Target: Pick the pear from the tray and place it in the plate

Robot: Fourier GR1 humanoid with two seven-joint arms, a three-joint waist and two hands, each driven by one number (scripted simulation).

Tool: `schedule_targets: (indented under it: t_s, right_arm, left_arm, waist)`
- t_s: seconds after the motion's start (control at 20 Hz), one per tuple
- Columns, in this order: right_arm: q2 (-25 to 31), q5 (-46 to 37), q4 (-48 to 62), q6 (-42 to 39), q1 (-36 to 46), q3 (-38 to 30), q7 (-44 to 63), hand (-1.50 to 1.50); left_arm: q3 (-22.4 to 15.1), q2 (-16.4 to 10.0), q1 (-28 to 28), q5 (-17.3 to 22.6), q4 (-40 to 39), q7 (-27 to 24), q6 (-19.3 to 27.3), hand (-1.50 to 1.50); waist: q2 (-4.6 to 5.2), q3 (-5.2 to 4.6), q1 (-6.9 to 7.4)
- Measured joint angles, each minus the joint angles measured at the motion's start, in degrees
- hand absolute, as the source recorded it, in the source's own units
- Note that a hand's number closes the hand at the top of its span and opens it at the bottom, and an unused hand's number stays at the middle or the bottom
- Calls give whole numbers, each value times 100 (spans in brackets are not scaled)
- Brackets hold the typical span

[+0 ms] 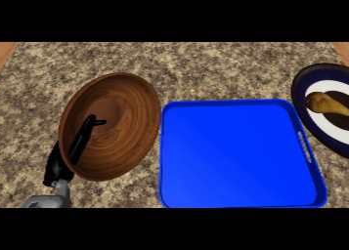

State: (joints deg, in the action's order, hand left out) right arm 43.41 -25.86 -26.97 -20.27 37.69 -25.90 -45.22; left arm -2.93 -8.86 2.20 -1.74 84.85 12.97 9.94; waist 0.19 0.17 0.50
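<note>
Pear lies on its side on the blue-and-white plate at the view's right edge, over the plate's dark centre, narrow end toward lower right. Frame edge cuts the plate off. Blue tray sits mid-counter, just left of that plate; can't tell if they touch. Brown wooden bowl is just left of the tray. Left hand is at lower left, over the wooden bowl's left rim, fingers straight, thumb out, gripping the bowl. Speckled stone counter underneath.
</note>
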Motion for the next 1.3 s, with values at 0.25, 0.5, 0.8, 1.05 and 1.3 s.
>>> schedule_targets:
  t_s: [0.25,0.5,0.8,1.05,1.3]
  right_arm:
    - [276,373,442,-395,23,-208,-9,-150]
    - [394,527,621,-484,-122,-182,-184,-150]
    - [307,624,643,-365,-327,-46,-462,-150]
    - [274,614,743,-165,-306,86,-566,-150]
    - [286,541,1007,105,-205,171,-651,-150]
  left_arm:
    - [-34,55,5,-43,52,33,27,0]
    - [-16,59,-30,5,46,-25,-51,0]
    - [12,70,96,-30,-50,17,-44,0]
    - [55,92,112,-47,-188,-166,-60,0]
    - [48,106,138,-84,-144,-78,-61,0]
  waist:
    - [15,2,46]
    - [25,7,64]
    - [28,8,59]
    - [29,11,82]
    - [36,9,112]
